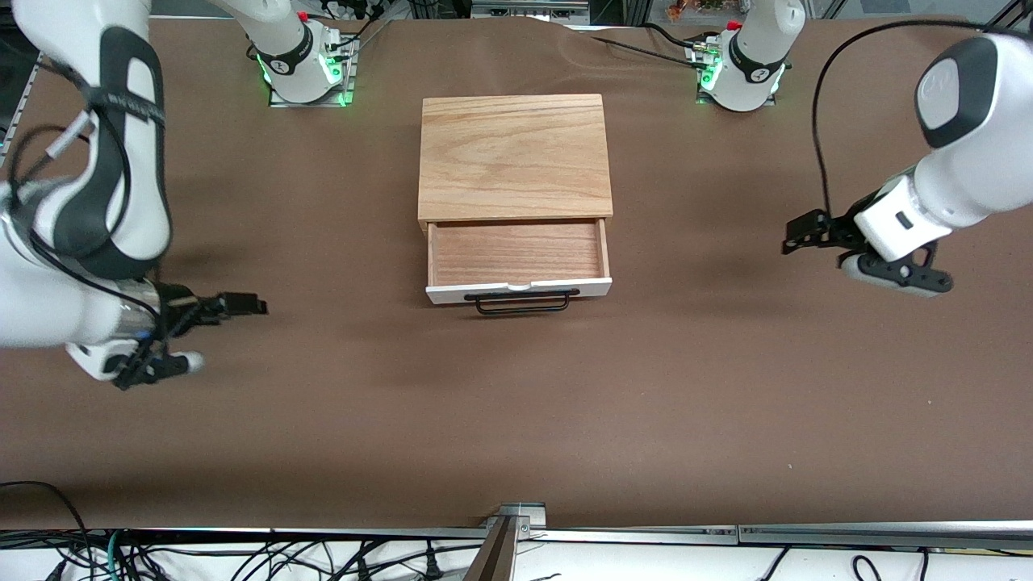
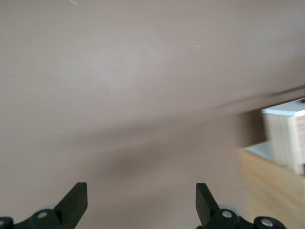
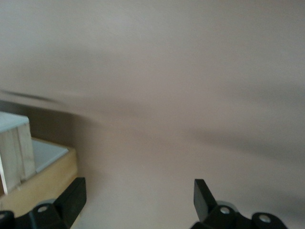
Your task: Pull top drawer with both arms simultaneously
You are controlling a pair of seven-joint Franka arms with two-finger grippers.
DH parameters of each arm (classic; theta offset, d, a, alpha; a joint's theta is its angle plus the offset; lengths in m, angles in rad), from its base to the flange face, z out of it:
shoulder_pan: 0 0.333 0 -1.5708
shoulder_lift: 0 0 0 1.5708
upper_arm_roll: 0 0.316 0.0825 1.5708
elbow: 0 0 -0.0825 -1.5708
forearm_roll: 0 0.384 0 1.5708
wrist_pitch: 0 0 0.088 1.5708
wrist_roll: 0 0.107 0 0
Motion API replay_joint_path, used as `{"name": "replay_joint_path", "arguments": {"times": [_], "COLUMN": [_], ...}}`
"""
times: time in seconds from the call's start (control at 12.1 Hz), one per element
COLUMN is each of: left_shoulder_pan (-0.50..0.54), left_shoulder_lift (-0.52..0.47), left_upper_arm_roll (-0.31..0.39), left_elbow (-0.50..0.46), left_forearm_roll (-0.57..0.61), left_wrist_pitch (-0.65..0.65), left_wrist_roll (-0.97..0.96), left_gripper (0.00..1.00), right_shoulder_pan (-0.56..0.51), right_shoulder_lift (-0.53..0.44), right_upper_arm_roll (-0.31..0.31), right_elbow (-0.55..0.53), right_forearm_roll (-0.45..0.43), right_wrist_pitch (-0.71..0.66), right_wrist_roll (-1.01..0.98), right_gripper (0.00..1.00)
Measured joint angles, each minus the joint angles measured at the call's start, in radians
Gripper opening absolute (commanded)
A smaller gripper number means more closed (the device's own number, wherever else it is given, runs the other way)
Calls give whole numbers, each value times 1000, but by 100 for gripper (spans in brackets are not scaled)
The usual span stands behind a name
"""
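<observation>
Both arms hang over the desk [image 1: 516, 420]. The left hand [image 1: 867, 254] and right hand [image 1: 206, 335] are wide open (holding nothing).

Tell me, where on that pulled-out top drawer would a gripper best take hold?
Probably the black bar handle on the top drawer. It stands off the white front, leaving room for fingers, so come from the side nearer the front camera, one gripper toward each end.
</observation>
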Motion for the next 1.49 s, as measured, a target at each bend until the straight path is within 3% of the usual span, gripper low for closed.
{"name": "replay_joint_path", "arguments": {"times": [0.41,0.66,0.83,0.99,1.16,1.49], "left_shoulder_pan": [0,0,0,5,11,12], "left_shoulder_lift": [-92,-116,-104,-80,-57,-17], "left_upper_arm_roll": [2,0,1,3,5,6], "left_elbow": [2,40,115,168,184,227], "left_forearm_roll": [62,63,63,64,64,64], "left_wrist_pitch": [-41,-189,-296,-339,-359,-411], "left_wrist_roll": [-29,-163,-202,-213,-216,-216], "left_gripper": [100,100,100,100,100,100], "right_shoulder_pan": [-1,-19,-83,-153,-219,-250], "right_shoulder_lift": [-116,-159,-209,-269,-340,-473], "right_upper_arm_roll": [-31,-11,62,171,268,301], "right_elbow": [-1,4,4,2,-18,-186], "right_forearm_roll": [-206,-261,-327,-459,-497,-471], "right_wrist_pitch": [-68,-61,-59,-57,-54,-46], "right_wrist_roll": [16,18,18,19,28,117], "right_gripper": [100,100,100,100,100,100]}}
